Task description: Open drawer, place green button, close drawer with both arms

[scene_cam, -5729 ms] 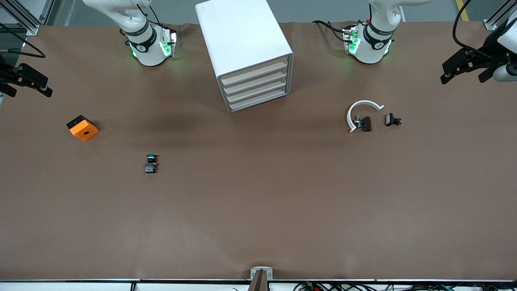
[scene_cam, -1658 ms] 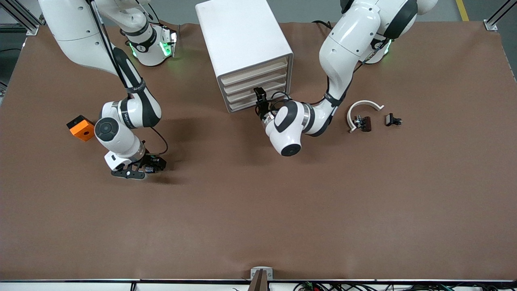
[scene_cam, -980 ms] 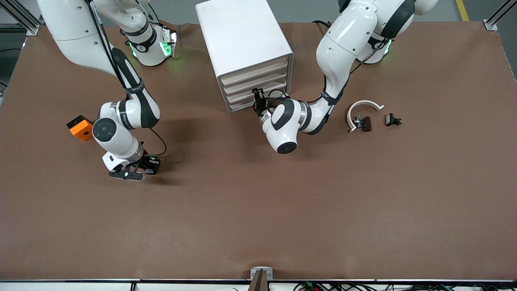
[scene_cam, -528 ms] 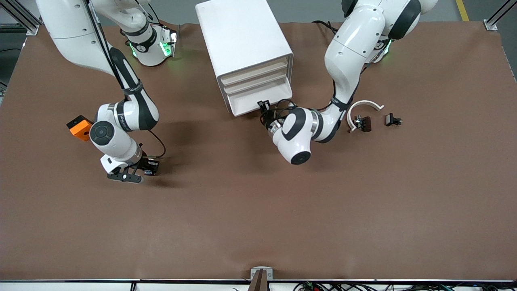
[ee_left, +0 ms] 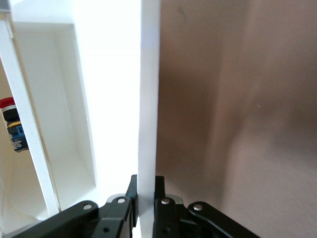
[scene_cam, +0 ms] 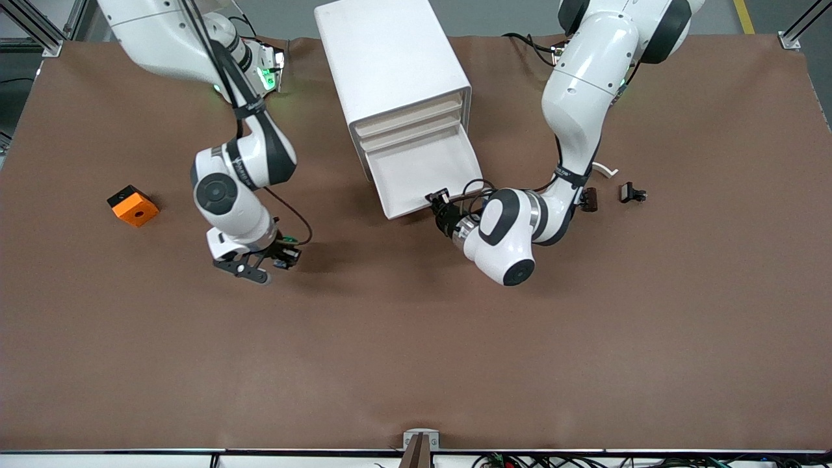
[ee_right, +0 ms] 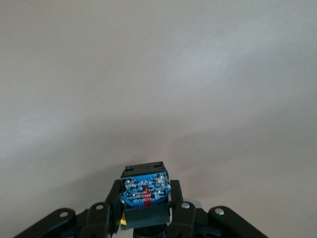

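Observation:
The drawer [scene_cam: 422, 172], third from the top of the white cabinet [scene_cam: 390, 58], stands pulled well out toward the front camera. My left gripper [scene_cam: 439, 203] is shut on the drawer's front wall near its middle; in the left wrist view the white wall [ee_left: 148, 99] runs between the closed fingers of that gripper [ee_left: 146, 191]. My right gripper [scene_cam: 281, 257] is shut on the button [scene_cam: 288, 250] and holds it above the table, toward the right arm's end from the drawer. The right wrist view shows the button's blue-and-black base [ee_right: 145, 191] held in that gripper [ee_right: 146, 198].
An orange cube [scene_cam: 132, 205] lies at the right arm's end. A white ring [scene_cam: 604, 170] and small black parts [scene_cam: 632, 192] lie by the left arm's forearm. A red-capped part [ee_left: 7, 106] shows at the edge of the left wrist view.
My left gripper has pulled the drawer out toward the front camera. My right gripper has lifted the button and carried it toward the cabinet.

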You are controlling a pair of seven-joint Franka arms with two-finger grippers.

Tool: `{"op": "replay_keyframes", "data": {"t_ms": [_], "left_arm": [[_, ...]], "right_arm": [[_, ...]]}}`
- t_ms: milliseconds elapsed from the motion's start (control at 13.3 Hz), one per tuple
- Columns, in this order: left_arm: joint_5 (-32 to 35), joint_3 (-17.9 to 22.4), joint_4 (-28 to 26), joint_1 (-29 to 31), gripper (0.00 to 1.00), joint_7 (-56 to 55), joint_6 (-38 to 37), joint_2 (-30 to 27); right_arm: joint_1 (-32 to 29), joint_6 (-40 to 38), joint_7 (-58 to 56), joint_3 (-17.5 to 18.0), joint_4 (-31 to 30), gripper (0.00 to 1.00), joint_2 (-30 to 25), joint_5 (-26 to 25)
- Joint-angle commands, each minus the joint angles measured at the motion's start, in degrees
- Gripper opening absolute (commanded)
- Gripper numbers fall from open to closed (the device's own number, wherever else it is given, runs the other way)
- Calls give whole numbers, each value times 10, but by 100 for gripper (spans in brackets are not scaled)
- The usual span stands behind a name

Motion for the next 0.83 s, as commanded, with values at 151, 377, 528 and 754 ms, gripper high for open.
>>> {"op": "replay_keyframes", "data": {"t_ms": [151, 377, 528, 754], "left_arm": [[8, 20, 27, 0, 100, 33, 51, 1], [8, 51, 62, -2, 100, 34, 53, -10], [31, 71, 84, -1, 100, 64, 53, -21], [125, 75, 90, 0, 100, 189, 53, -50]], "right_arm": [[97, -135, 180, -3, 83, 0, -27, -3], [148, -161, 265, -3, 121, 0, -24, 3], [174, -162, 304, -3, 128, 0, -23, 15], [216, -161, 388, -3, 158, 0, -3, 15]]}}
